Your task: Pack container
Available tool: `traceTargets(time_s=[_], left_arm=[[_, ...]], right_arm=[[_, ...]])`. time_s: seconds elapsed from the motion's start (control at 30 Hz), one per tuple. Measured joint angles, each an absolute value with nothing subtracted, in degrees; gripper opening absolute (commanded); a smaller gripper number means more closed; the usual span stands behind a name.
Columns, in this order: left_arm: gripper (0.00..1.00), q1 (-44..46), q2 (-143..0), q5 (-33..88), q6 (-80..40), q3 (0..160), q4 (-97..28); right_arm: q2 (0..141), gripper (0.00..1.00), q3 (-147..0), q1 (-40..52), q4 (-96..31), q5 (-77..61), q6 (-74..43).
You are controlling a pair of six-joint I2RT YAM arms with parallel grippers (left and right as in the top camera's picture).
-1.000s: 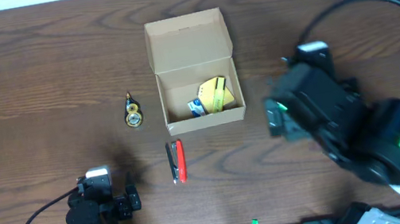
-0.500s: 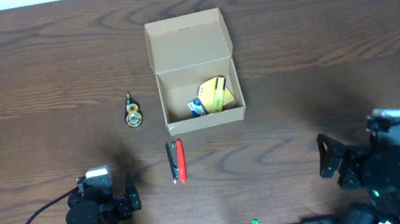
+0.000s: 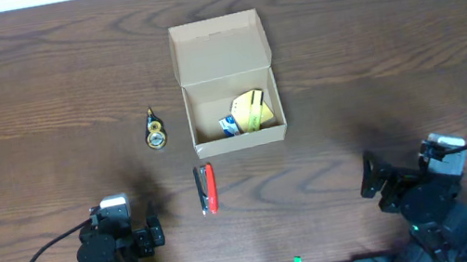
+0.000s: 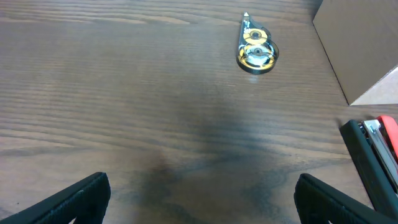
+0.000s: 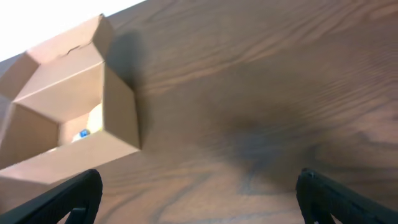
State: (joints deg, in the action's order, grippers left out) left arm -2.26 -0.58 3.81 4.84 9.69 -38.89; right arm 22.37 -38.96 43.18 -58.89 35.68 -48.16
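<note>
While both arms wait at the near edge of the table (image 3: 10, 82), the container (image 3: 226, 85), a plain tan cardboard box, sits near the table's middle. It is open and faces up. Its lid (image 3: 218, 47) is folded back toward the far edge, and its longer side runs left to right. Yellow and blue items (image 3: 248, 115) lie in its right half.

Our left gripper (image 4: 200, 198) has its fingers spread wide and holds nothing. Our right gripper (image 5: 199, 190) is likewise spread wide and empty.

From the left gripper, the container lies ahead and to the right. From the right gripper, it lies ahead and to the left.

Two things lie outside the box. A red and black tool (image 3: 207, 190) lies between the container's front left corner and the near edge, its long axis running near to far. A small gold tape roller (image 3: 155, 134) lies just left of the box, tip pointing to the far edge. We judge the left arm nearer to both.
</note>
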Motion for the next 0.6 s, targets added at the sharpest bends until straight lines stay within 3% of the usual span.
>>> traceTargets(time_s=[0.33, 0.6], left_arm=[[0.95, -2.3, -0.6, 3.8, 4.9, 9.7, -38.9], [0.95, -2.3, -0.6, 3.8, 4.9, 9.7, -38.9]], right_arm=[[21.0, 0.99, -32.6, 39.6, -59.0, 37.3, -43.7], [15.5, 0.99, -32.4, 20.0, -54.3, 22.8, -22.5]])
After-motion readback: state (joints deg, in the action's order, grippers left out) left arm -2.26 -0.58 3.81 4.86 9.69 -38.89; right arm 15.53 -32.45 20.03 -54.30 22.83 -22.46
